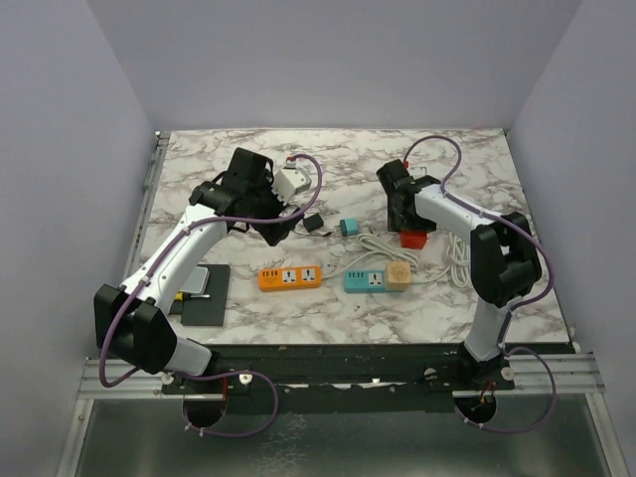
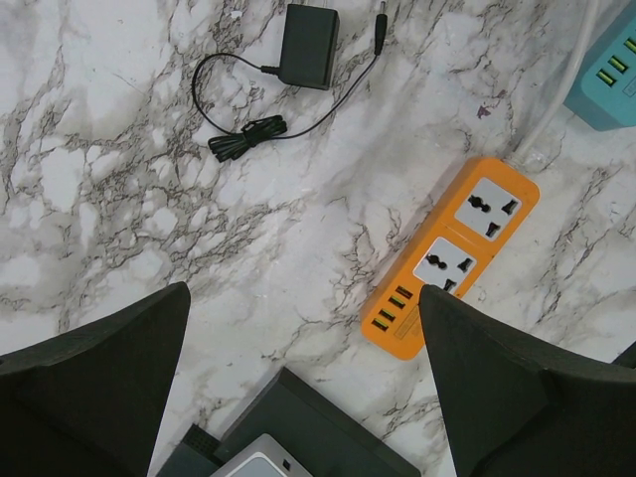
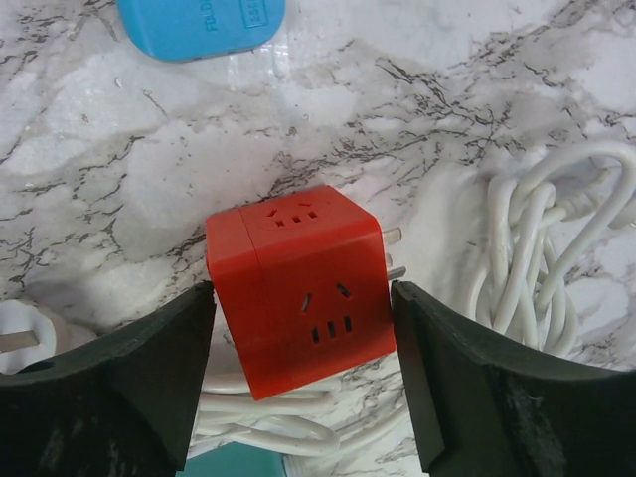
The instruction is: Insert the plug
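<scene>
A red cube plug with metal prongs on its right side sits between the fingers of my right gripper, which is closing on its left and right faces. In the top view the cube is just below the right gripper, above the teal power strip. An orange power strip lies left of it and shows in the left wrist view. My left gripper is open and empty, held above the table; in the top view it is near the middle.
A black adapter with a thin coiled cord lies near the left gripper. A coiled white cable lies right of the cube. A small blue plug lies beyond it. A dark pad with a grey device lies at front left.
</scene>
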You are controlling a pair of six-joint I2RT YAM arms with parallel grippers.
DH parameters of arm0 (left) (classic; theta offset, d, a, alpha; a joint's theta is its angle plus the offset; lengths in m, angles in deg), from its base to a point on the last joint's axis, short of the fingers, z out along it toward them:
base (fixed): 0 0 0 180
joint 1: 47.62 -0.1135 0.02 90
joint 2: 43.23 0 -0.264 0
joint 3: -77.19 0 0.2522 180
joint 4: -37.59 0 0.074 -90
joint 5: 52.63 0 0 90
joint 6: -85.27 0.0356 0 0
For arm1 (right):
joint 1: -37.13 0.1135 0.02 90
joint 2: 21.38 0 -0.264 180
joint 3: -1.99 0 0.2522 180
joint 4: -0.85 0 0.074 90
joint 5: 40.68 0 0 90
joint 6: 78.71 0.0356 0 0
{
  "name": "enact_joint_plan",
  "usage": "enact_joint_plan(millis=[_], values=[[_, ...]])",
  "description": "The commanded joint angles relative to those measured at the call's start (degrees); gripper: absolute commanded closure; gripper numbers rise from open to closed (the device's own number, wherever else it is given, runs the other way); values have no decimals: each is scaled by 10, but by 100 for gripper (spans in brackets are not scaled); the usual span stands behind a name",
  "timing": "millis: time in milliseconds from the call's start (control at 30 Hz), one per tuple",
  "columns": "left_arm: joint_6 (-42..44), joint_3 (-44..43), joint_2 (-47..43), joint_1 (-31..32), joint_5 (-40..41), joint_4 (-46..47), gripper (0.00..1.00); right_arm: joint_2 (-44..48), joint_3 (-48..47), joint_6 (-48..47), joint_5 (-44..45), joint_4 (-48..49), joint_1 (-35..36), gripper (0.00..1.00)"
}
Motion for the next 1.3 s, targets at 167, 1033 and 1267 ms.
enact_joint_plan(millis=[167, 1033, 1267], values=[[-1, 4, -22, 0, 10, 10, 1, -30, -22, 3, -21, 42, -5, 54], [156, 33, -152, -2, -296, 156, 1, 195, -70, -32, -544, 144, -4, 92], [200, 63, -178, 0, -362, 160, 1, 216, -72, 28, -648, 207, -2, 91]])
